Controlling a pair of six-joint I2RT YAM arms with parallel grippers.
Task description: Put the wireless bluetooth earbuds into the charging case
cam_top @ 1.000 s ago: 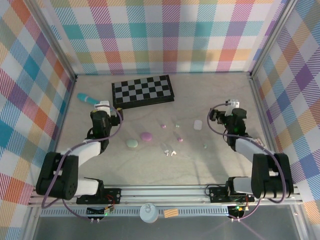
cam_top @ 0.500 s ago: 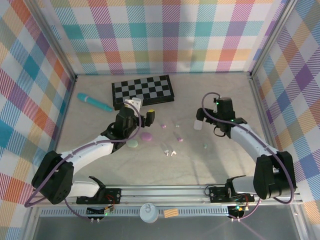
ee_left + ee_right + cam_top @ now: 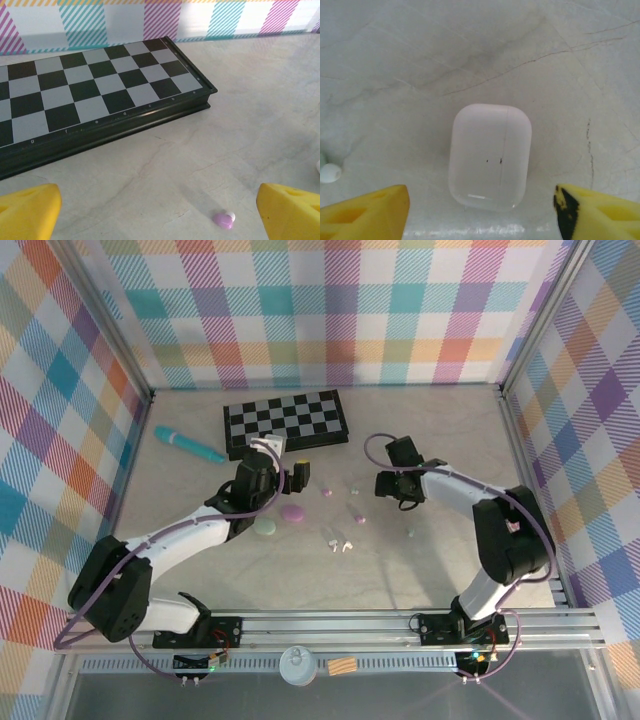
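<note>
The right jaws, swung in from the right edge of the counter [image 3: 300,580], stand fairly wide astride the white case [image 3: 490,155], narrowing but not yet touching it. The left jaws gape wide near the chessboard [image 3: 90,85], a pink earbud [image 3: 223,219] ahead. The white earbuds [image 3: 338,543] lie mid-counter, uninserted. A grasp seems to be starting. Small letters are readable along the chessboard's edge

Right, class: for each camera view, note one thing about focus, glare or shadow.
Top external: even light, faint shadows, all sharp. Left wrist: chessboard crisp, yellow fingertips blurred. Right wrist: white case sharp, glare streak on the table near the bottom edge.
</note>
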